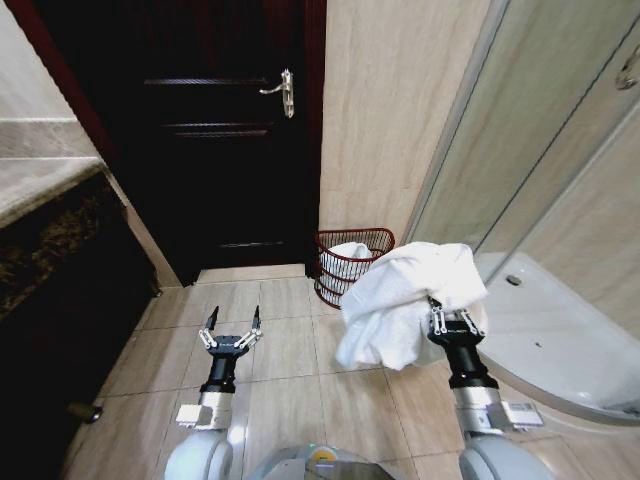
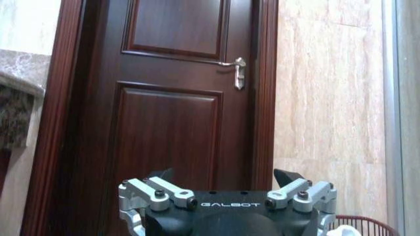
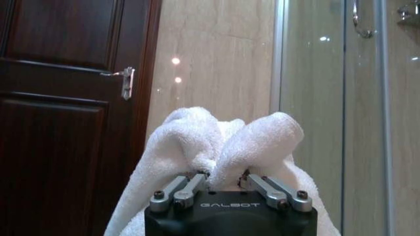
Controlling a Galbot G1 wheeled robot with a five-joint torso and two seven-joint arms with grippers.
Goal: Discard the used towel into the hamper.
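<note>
Right end effector (image 1: 452, 319) raised (upright), gripping towel (image 1: 405, 300)

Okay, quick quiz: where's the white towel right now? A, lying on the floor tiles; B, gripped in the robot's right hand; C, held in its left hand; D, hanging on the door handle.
B: the right hand is shut on the bunched white towel, held short of the hamper.

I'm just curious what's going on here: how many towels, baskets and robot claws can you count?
Towels: 2, one gripped by the right claw, one already in the basket.
Baskets: 1, the wire hamper by the wall.
Claws: 2, counting the empty left claw.
Total: 5
</note>
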